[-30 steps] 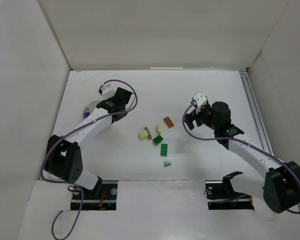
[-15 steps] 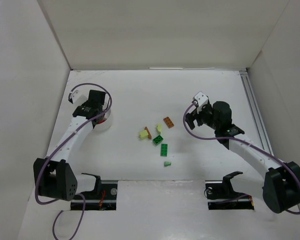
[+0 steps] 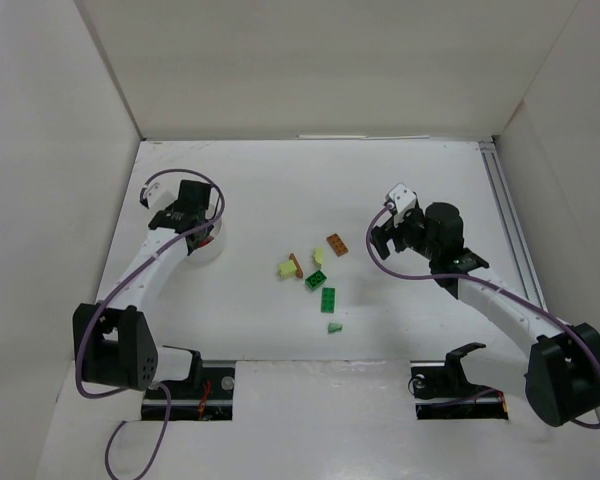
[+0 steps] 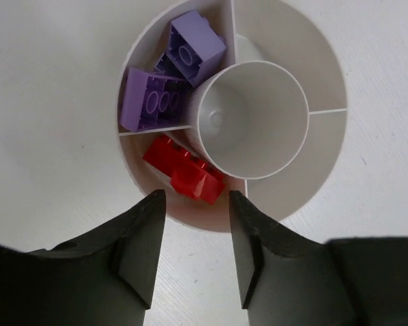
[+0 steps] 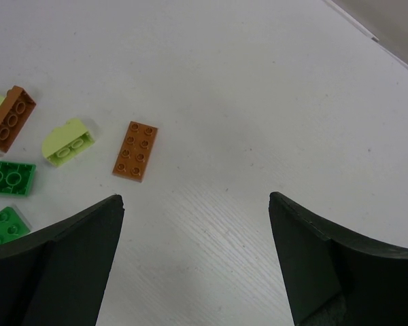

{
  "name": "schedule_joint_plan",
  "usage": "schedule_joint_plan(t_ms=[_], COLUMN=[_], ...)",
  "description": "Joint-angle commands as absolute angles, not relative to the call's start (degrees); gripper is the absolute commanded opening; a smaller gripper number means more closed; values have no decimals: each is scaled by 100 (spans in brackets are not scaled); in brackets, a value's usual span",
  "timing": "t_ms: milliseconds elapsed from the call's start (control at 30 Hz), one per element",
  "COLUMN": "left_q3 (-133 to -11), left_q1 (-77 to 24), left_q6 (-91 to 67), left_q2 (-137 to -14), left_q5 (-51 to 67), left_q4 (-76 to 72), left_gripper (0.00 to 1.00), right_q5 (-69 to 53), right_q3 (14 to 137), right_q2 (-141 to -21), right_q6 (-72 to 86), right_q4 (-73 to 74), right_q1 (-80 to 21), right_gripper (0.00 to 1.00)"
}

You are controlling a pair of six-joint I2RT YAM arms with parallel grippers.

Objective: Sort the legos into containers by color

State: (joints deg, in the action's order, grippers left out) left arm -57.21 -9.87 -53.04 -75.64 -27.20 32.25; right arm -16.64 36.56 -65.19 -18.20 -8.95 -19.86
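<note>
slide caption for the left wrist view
Left fingers above a divided container: purple bricks in one section, red bricks in another.

Container (image 3: 210,248) far left; loose legos (image 3: 317,277) centre, well apart.

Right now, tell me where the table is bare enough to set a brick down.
Bare: the far table beyond the legos, and between the orange-brown brick and the right claw. Crowded: mid-table legos; the container under the left claw.

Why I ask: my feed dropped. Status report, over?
Left hand open over dish, empty. Right hand open by loose bricks. Red bricks, purple bricks in dish. Nothing blocking.
</note>
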Motion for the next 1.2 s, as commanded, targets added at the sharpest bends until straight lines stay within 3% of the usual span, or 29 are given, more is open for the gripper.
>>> schedule_joint_plan(t_ms=[0, 100, 200, 300, 400, 633, 800, 1167], left_q3=[-5608, -5485, -5423, -5423, -5309, -5019, -5255, -5712], left_q1=[-967, -967, -967, -1186, -1642, -3329, -4612, -5229], left_q6=[-5247, -5195, -5142, -4764, -4169, -2420, -1373, -1020], left_q2=[-7322, -7094, -7031, -6908, -6847, -6978, -7740, -9008], left_q5=[-2681, -2628, -2445, -2242, -1901, -347, -316, -236], left_q4=[3076, 2971, 2822, 2533, 2181, 539, 325, -35], left_gripper=[39, 57, 63, 79, 87, 89, 87, 77], right_q5=[-1802, -1916, -2021, -1943, -1873, -917, -414, 185], right_q3=[3639, 3639, 3691, 3691, 3691, 3744, 3858, 4043], right_q2=[-6513, -6574, -6636, -6688, -6688, -6399, -6092, -5766], right_q6=[-1758, -1758, -1758, -1811, -1811, -1494, -1284, -1107], right_q4=[-1028, -1028, -1028, -1028, -1028, -476, 306, 1529], right_q1=[-1951, -1951, -1951, -1951, -1951, -1951, -1838, -1213], right_gripper=[92, 92, 92, 92, 92, 92, 92, 92])
